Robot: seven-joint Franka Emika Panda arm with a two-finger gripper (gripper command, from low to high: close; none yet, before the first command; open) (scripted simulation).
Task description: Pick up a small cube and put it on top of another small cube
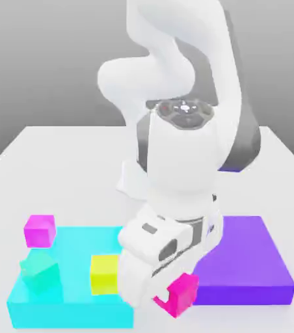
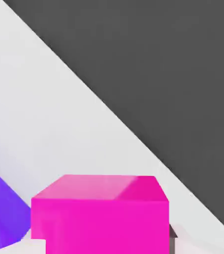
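My pincer [image 1: 169, 298] is clamped on the small cube [image 1: 181, 294], near the bench [image 1: 78, 156] front edge, between the cyan slab [image 1: 71, 306] and purple slab [image 1: 247, 260].

The white arm [image 1: 175, 149] reached down and forward from its base, its wrist bent low over the table. The gripper [image 1: 169, 300] pointed downward, its fingers closed on the small cube [image 1: 181, 294].
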